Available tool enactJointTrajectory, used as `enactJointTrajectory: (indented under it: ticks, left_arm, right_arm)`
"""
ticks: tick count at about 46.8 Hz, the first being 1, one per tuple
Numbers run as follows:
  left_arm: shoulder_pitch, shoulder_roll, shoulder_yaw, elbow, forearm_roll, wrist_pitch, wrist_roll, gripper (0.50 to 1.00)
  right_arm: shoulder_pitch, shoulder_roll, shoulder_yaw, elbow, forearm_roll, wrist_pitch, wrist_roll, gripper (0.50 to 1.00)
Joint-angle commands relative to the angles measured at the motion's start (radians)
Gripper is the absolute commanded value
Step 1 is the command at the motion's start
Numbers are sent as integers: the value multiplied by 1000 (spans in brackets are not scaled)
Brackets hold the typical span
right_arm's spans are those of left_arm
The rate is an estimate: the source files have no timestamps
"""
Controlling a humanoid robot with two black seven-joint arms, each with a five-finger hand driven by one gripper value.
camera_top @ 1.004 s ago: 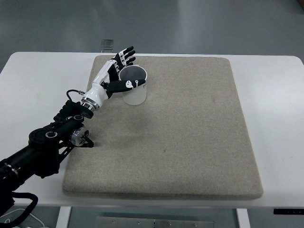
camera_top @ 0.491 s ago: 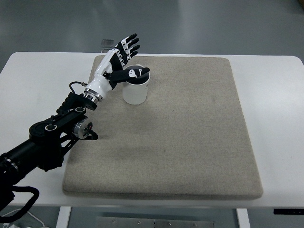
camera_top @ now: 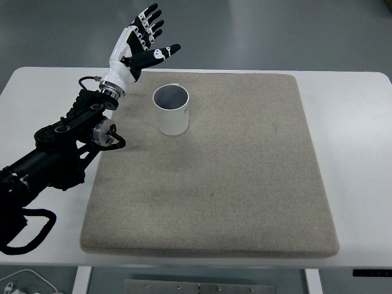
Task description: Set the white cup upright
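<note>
A white cup (camera_top: 171, 109) stands upright on the beige mat (camera_top: 245, 171), near its far left corner, with its dark open mouth facing up. My left hand (camera_top: 142, 41) is raised above and to the left of the cup, clear of it, with the fingers spread and holding nothing. My left arm (camera_top: 67, 147) comes in from the left edge. The right arm does not show.
The mat lies on a white table (camera_top: 361, 141). A small clear object (camera_top: 138, 57) lies at the table's far edge behind the hand, partly hidden. The floor beyond the table is grey.
My left hand has let go of the cup's rim and lifted up and to the left, away from it. The cup stays upright in the same spot.
</note>
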Motion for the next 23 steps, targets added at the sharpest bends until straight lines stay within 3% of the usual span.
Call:
enactJointTrajectory:
  ticks: [1, 23]
  left_arm:
    - [-26, 0, 0, 11, -20, 1, 0, 992]
    - [-73, 0, -14, 82, -181, -2, 0, 994]
  right_arm:
    - [0, 0, 0, 0, 0, 0, 0, 930]
    - [0, 0, 2, 0, 0, 0, 0, 930]
